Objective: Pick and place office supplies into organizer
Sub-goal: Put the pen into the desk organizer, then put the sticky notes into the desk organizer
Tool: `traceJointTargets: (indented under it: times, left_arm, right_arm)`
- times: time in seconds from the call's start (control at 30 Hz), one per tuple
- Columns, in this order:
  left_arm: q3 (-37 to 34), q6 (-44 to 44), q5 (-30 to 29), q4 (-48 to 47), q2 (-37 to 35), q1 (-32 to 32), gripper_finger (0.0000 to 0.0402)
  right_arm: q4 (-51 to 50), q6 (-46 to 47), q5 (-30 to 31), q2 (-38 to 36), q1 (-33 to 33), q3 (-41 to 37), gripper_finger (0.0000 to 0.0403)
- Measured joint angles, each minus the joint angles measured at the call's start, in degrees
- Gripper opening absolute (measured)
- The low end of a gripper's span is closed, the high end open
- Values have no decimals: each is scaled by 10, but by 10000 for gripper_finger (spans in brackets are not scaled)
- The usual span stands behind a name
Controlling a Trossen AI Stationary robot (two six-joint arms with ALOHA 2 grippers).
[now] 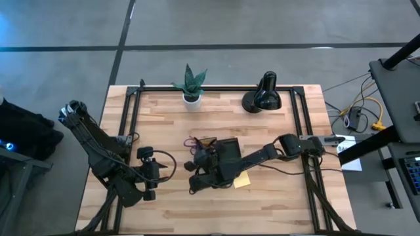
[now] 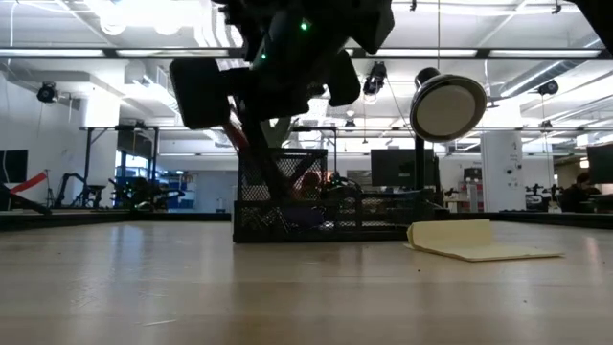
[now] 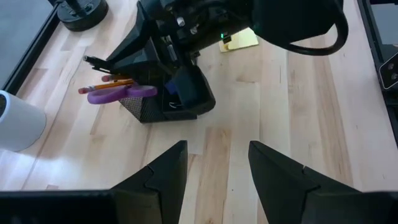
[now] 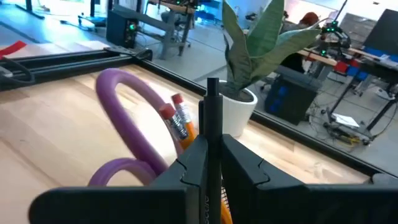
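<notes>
My right gripper [image 4: 210, 163] is pinched shut on a black pen [image 4: 212, 106], upright above the organizer [image 1: 226, 160] below me, so I should lower it straight beside the pencils [image 4: 177, 119] and purple scissors [image 4: 134, 118] before releasing.

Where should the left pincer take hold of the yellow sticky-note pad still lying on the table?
Probably at the raised edge. The yellow sticky-note pad lies on the table beside the organizer, one edge lifted. A low approach from that lifted side, one finger under and one over, looks better than coming straight down. The open left pincer sits to the left of the organizer.
</notes>
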Motion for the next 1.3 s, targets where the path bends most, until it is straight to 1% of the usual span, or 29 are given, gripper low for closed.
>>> traceJointTargets:
  times: [0.1, 0.17, 0.27, 0.37, 0.43, 0.53, 0.67, 0.73, 0.83, 0.97, 1.03, 1.13, 1.2, 1.3]
  left_arm:
    - [0, 0, 0, 1, 0, 0, 157]
    - [0, 0, 0, 2, 0, 0, 157]
    - [0, -1, 0, 7, 0, 0, 157]
    - [0, -1, 0, 8, 0, 0, 157]
    - [0, -2, 0, 11, 0, 0, 157]
    - [0, -2, 0, 29, 0, 0, 157]
    - [0, -2, 0, 48, 0, 0, 157]
    - [0, -1, 0, 55, 0, 0, 157]
    - [0, -1, 0, 54, 0, 0, 157]
    - [0, -8, 0, 54, 0, 0, 157]
    - [0, -30, 0, 54, 0, 0, 157]
    - [0, -73, 0, 54, 2, 0, 157]
    - [0, -107, 3, 52, 3, 0, 157]
    - [-1, -139, 29, 52, 4, 0, 157]
  right_arm:
    - [-1, 0, -1, 0, 3, 3, 30]
    - [-7, 0, -13, 0, 6, 8, 36]
    - [-33, 9, -53, -1, 16, 19, 55]
    - [-78, 45, -71, -1, 31, 31, 77]
    - [-131, 90, -90, -1, 41, 44, 92]
    - [-232, 189, -117, -2, 52, 58, 110]
    - [-373, 323, -132, -1, 67, 79, 129]
    - [-447, 368, -154, -2, 76, 100, 136]
    - [-556, 407, -214, -3, 93, 124, 143]
    - [-684, 473, -321, -3, 123, 149, 148]
    - [-692, 493, -400, -4, 139, 149, 147]
    - [-691, 469, -525, -9, 164, 141, 138]
    - [-692, 441, -561, -13, 185, 141, 131]
    - [-692, 346, -602, -17, 214, 150, 123]
